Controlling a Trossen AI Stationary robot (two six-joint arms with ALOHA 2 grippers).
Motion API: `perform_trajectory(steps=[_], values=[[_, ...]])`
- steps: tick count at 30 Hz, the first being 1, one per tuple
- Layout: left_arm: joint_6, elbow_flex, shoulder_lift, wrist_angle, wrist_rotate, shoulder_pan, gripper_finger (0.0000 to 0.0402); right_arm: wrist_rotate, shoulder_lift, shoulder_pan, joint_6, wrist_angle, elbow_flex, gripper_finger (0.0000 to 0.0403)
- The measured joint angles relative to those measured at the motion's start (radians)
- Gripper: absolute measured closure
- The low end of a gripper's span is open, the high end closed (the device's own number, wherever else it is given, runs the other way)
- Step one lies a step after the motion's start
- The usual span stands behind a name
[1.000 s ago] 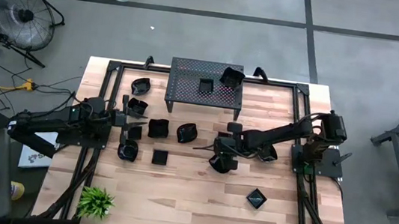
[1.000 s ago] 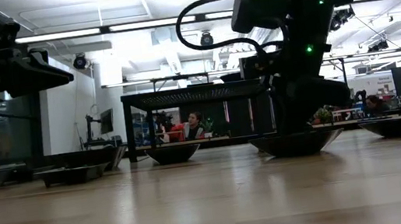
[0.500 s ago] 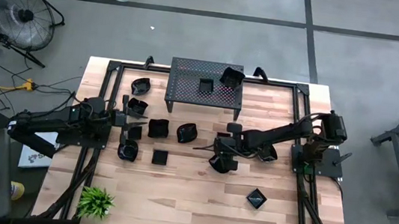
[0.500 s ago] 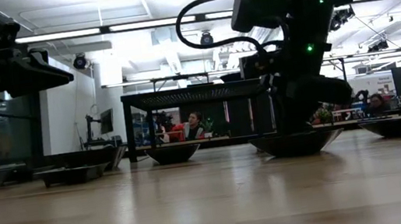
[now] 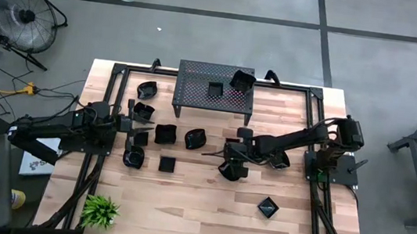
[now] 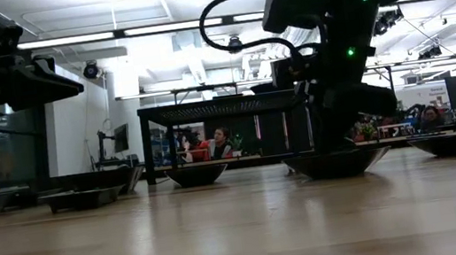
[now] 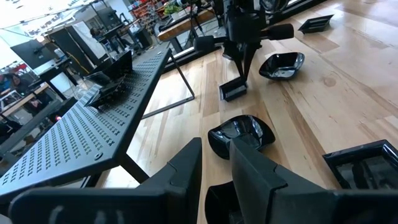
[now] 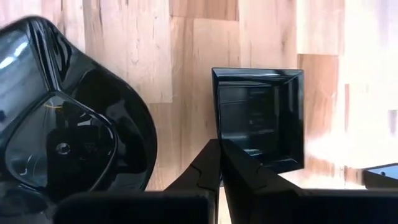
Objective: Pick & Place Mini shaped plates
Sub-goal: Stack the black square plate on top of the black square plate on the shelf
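Several glossy black mini shaped plates lie on the wooden table. My right gripper (image 5: 229,156) (image 7: 239,79) points steeply down at mid-table, shut on a small square plate (image 8: 258,118) (image 7: 232,92). A lobed plate (image 8: 62,130) (image 5: 231,171) rests flat just on its near side. My left gripper (image 7: 214,149) waits at the table's left side (image 5: 129,124), level, a narrow gap between its fingers and nothing in it. A rounded plate (image 7: 241,134) lies in front of it. My right gripper pinches the square plate's raised side wall (image 8: 216,127) close to one corner, one finger (image 8: 239,171) on the inner side and one on the outer. The fingers come from above, slanting down. The plate's base rests flat on the table.
A black perforated stand (image 5: 213,94) at the far edge carries two plates (image 5: 242,79). More plates lie left of centre (image 5: 165,134) and near the front right (image 5: 267,208). A green plant (image 5: 101,211) stands at the near left corner. People sit in the room behind (image 6: 217,142).
My right gripper has shut on the square plate's wall while staying where it was. The plate has kept its place on the table.
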Motion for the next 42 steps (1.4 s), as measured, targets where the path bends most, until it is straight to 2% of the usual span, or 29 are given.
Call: perform_trajectory(steps=[15,26,42], values=[[0.0,0.0,0.0,0.0,0.0,0.0,0.0321,0.003,-0.062,0.001,0.008,0.056,0.002,0.0402],[0.0,0.0,0.0,0.0,0.0,0.0,0.0321,-0.011,-0.15,0.003,-0.006,0.206,0.002,0.0401],[0.0,0.0,0.0,0.0,0.0,0.0,0.0321,0.005,-0.194,0.003,-0.15,0.391,0.002,0.0402]])
